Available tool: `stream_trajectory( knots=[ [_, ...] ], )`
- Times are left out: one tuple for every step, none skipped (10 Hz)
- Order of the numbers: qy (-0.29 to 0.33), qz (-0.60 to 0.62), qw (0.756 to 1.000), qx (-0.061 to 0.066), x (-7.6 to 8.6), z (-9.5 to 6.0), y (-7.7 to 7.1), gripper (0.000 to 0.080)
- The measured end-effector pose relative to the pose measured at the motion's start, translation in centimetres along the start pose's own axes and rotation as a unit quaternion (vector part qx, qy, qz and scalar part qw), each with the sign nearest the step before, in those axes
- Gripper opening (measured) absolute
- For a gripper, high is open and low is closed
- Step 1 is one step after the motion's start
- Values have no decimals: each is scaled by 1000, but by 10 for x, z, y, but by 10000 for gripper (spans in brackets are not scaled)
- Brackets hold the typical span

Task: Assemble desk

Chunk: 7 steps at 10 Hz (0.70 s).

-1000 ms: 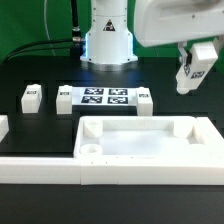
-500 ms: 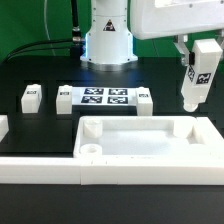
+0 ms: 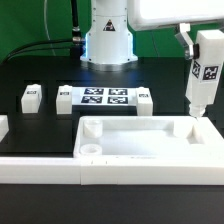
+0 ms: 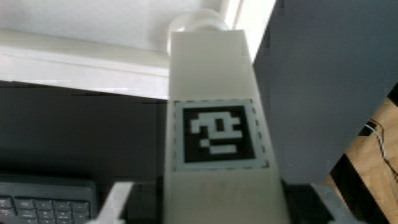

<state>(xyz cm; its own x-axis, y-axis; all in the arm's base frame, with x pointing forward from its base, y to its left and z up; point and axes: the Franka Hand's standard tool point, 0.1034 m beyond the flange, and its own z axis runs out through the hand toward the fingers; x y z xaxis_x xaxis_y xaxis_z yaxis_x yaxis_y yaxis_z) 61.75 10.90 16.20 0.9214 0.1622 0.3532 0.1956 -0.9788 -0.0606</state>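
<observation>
The pincer is clenched on one desk leg and holds it upright, with the tag of the leg turned to the exterior camera. The wrist view shows this leg close up. Straight below the pincer, the lower end of the leg is at the corner socket of the tabletop; I cannot tell if they touch. Well apart from the pincer, toward the exterior view's left, short white blocks sit beside the marker board.

Behind, you see a green backdrop w/ a black cable along its lower edge; black table in fg, lit bright & even.
</observation>
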Motion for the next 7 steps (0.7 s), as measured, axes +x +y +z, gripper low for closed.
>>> stream_trajectory(
  knots=[
    [7,-9,1000,-1,0,8,1,288],
    [4,-22,1000,1,4,17,2,288],
    [11,-33,999,2,18,20,2,288],
    [19,-35,999,2,28,16,1,288],
    [18,-35,999,2,27,17,1,288],
    [18,-35,999,2,26,17,1,288],
    [18,-35,999,2,26,18,1,288]
  ],
)
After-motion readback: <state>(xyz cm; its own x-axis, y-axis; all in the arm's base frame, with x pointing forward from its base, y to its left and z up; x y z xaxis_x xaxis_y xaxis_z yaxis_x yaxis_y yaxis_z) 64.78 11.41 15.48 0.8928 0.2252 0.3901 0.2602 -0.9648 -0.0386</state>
